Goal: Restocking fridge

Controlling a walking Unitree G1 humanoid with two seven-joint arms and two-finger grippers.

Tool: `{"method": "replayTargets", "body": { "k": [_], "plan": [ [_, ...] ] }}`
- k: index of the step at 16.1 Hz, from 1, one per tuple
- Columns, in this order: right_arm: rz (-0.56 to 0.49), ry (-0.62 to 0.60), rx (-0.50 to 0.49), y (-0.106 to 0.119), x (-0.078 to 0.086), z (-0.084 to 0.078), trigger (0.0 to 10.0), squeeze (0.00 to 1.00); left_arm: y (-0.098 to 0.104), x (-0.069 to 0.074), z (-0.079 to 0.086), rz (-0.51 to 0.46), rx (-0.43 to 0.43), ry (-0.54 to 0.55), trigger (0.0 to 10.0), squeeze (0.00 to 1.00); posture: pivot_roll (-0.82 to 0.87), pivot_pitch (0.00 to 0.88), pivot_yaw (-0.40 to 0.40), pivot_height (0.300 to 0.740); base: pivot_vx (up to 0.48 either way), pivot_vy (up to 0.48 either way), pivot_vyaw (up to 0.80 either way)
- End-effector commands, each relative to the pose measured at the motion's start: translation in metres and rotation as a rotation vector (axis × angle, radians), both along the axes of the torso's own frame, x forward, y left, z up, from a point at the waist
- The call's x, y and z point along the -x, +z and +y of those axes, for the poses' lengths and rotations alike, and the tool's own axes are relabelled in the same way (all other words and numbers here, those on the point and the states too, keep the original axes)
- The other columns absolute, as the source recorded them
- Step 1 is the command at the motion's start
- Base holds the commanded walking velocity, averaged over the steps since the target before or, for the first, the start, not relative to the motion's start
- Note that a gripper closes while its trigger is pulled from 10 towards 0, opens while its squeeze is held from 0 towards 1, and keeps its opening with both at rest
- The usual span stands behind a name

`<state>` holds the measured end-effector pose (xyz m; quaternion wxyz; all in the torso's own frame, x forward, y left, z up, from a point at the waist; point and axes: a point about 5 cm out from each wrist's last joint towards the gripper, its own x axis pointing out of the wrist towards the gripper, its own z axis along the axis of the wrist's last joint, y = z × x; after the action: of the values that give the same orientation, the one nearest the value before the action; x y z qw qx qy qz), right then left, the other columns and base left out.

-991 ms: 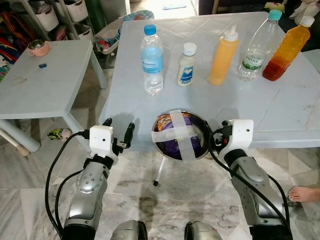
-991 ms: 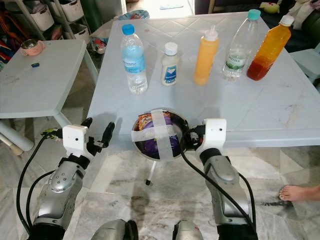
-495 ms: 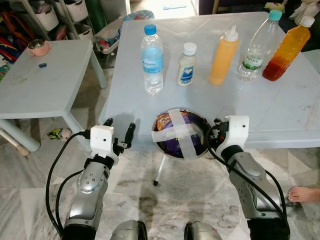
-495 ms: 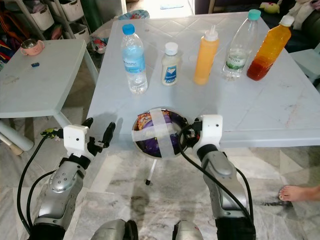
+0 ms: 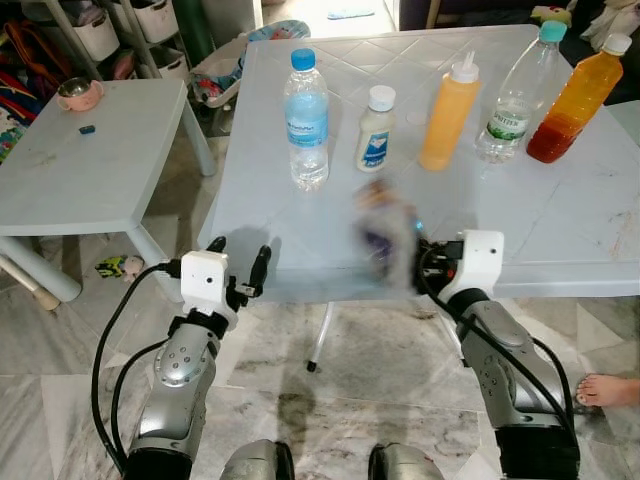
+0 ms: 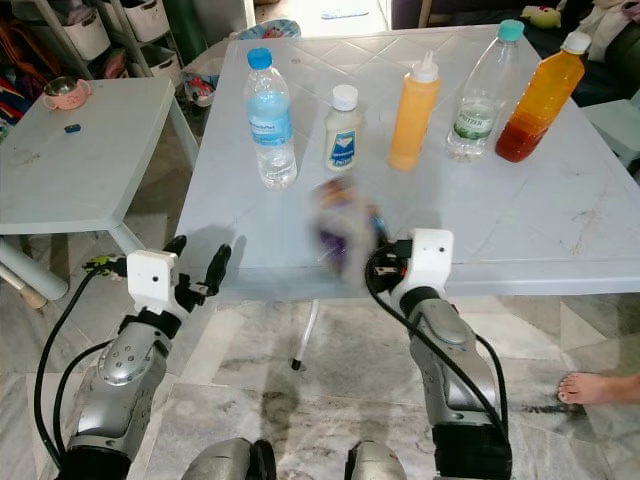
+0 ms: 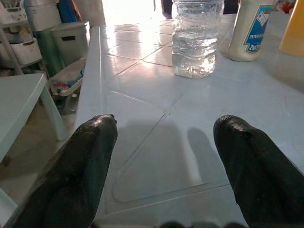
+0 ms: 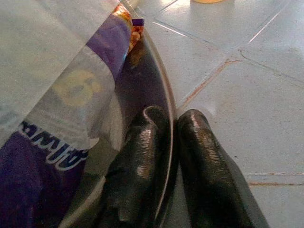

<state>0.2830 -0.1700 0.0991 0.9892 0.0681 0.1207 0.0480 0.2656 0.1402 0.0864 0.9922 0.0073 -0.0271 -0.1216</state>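
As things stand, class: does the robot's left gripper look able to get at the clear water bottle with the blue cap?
Probably yes: the open left gripper faces the clear water bottle with the blue cap across bare white table.

You see a pale blue-white table (image 5: 560, 215) marked with thin diamond lines. On its far side stand a clear bottle (image 5: 306, 120) with blue cap and label, a white bottle (image 5: 374, 128) with a blue label, and an orange squeeze bottle (image 5: 446, 112). The bowl (image 8: 159, 137) (blurred in the eye views) shows purple packaging under pale tape (image 8: 71, 90). The right gripper's fingers are glossy black.
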Motion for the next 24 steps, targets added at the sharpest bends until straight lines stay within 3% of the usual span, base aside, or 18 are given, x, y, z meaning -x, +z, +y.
{"method": "replayTargets", "body": {
  "k": [1, 7, 8, 9, 10, 11, 12, 14, 15, 16, 17, 21, 24],
  "plan": [
    [0.078, -0.038, -0.008, -0.014, 0.003, -0.004, 0.0, 0.00, 0.000, 0.000, 0.002, 0.001, -0.008, 0.001, 10.0, 0.00, -0.02, 0.099, 0.071, 0.740, 0.000, 0.000, 0.00],
    [0.083, -0.151, -0.010, -0.012, -0.002, -0.016, 0.0, 0.00, 0.000, 0.000, 0.001, -0.003, -0.011, 0.001, 10.0, 0.00, -0.02, 0.101, 0.072, 0.740, 0.000, 0.000, 0.00],
    [0.084, -0.160, -0.013, -0.012, -0.002, -0.016, 0.2, 0.00, 0.000, 0.000, 0.001, -0.003, -0.011, 0.001, 10.0, 0.00, -0.02, 0.101, 0.072, 0.740, 0.000, 0.000, 0.00],
    [0.076, -0.192, -0.006, -0.011, -0.002, -0.020, 1.2, 0.00, 0.000, 0.000, 0.001, -0.004, -0.011, 0.001, 10.0, 0.00, -0.02, 0.101, 0.072, 0.740, 0.000, 0.000, 0.00],
    [0.073, -0.218, -0.002, -0.011, -0.002, -0.023, 0.8, 0.00, 0.001, 0.000, 0.001, -0.005, -0.011, 0.001, 10.0, 0.00, -0.02, 0.100, 0.072, 0.740, 0.000, 0.000, 0.00],
    [0.068, -0.243, -0.009, -0.009, -0.003, -0.025, 2.4, 0.00, 0.001, 0.000, 0.001, -0.005, -0.011, 0.001, 10.0, 0.00, -0.02, 0.101, 0.073, 0.740, 0.000, 0.000, 0.00],
    [0.052, -0.257, -0.011, -0.006, -0.005, -0.026, 2.5, 0.00, 0.001, 0.000, 0.001, -0.005, -0.011, 0.002, 10.0, 0.00, -0.02, 0.099, 0.073, 0.740, 0.000, 0.000, 0.00],
    [-0.027, -0.244, 0.010, 0.009, -0.013, -0.026, 10.0, 0.00, 0.001, -0.001, 0.001, -0.005, -0.010, 0.002, 10.0, 0.00, -0.02, 0.099, 0.074, 0.740, 0.000, 0.000, 0.00],
    [-0.046, -0.229, 0.020, 0.013, -0.016, -0.025, 10.0, 0.00, 0.001, -0.001, 0.001, -0.004, -0.010, 0.001, 10.0, 0.00, -0.02, 0.099, 0.074, 0.740, 0.000, 0.000, 0.00],
    [-0.062, -0.223, 0.014, 0.016, -0.020, -0.024, 10.0, 0.95, 0.001, -0.002, 0.001, -0.004, -0.010, 0.001, 10.0, 0.00, -0.02, 0.099, 0.075, 0.740, 0.000, 0.000, 0.00],
    [-0.082, -0.211, 0.012, 0.021, -0.025, -0.023, 10.0, 1.00, 0.001, -0.002, 0.001, -0.004, -0.009, 0.001, 10.0, 0.00, -0.02, 0.099, 0.075, 0.740, 0.000, 0.000, 0.00],
    [-0.136, -0.140, 0.026, 0.036, -0.040, -0.018, 10.0, 1.00, -0.001, -0.002, 0.001, 0.005, -0.018, -0.014, 10.0, 0.00, -0.02, 0.105, 0.077, 0.740, 0.000, 0.000, 0.00],
    [-0.161, -0.116, 0.015, 0.043, -0.044, -0.018, 10.0, 1.00, -0.005, -0.001, 0.006, 0.048, -0.049, -0.108, 10.0, 0.00, -0.02, 0.118, 0.077, 0.740, 0.000, 0.000, 0.00]
  ]
}}
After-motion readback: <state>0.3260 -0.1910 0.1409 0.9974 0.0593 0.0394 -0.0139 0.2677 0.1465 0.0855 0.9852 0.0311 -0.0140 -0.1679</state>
